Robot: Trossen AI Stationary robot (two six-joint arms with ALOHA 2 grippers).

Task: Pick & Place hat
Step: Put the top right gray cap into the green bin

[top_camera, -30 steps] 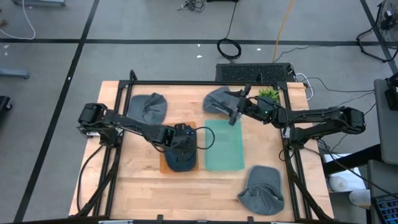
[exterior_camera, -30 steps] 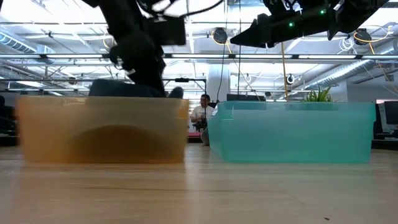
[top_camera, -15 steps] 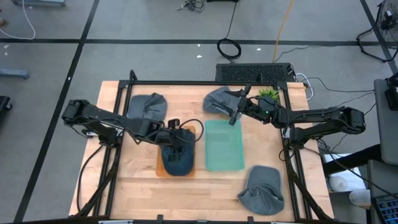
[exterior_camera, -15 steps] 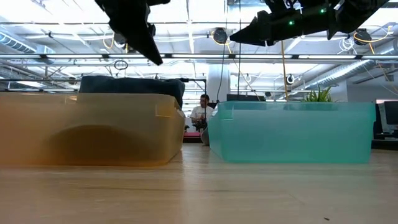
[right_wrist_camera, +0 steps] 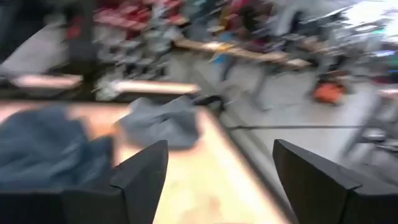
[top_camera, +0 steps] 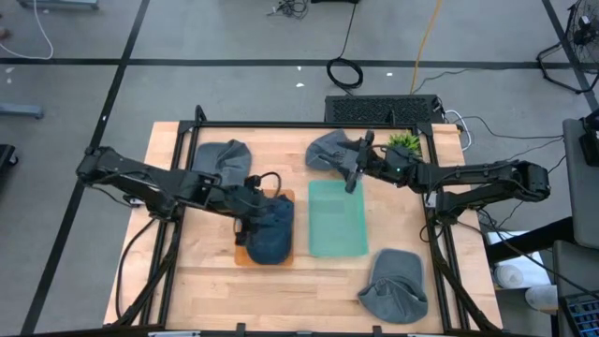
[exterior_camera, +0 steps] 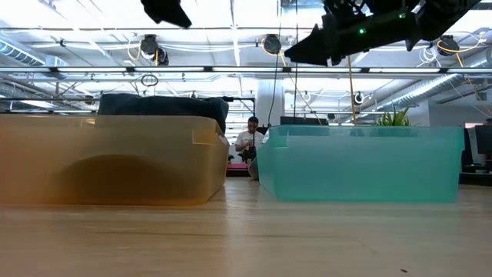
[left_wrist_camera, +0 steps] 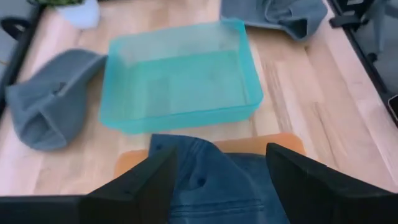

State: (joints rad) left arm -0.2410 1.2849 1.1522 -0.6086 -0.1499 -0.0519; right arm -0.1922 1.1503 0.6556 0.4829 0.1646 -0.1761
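A dark blue hat (top_camera: 270, 231) lies in the orange bin (top_camera: 240, 255), and its top (exterior_camera: 161, 104) rises above the bin's rim. My left gripper (top_camera: 253, 208) hangs open above the hat's far left part, clear of it (exterior_camera: 165, 9). In the left wrist view its fingers stand apart over the hat (left_wrist_camera: 211, 183). My right gripper (top_camera: 353, 178) is open in the air at the far end of the teal bin (top_camera: 337, 217), beside a grey hat (top_camera: 328, 150) that lies on the table.
The teal bin (exterior_camera: 361, 161) stands right of the orange bin (exterior_camera: 115, 158). Two more grey hats lie on the wood, one at the far left (top_camera: 223, 159) and one at the near right (top_camera: 393, 285). A small green plant (top_camera: 404, 140) stands at the far right.
My left gripper has opened and let go of the blue hat, then risen and drawn back toward the table's left and far side. The hat now lies in the orange bin, which has slid a little toward the left. My right arm has kept almost still.
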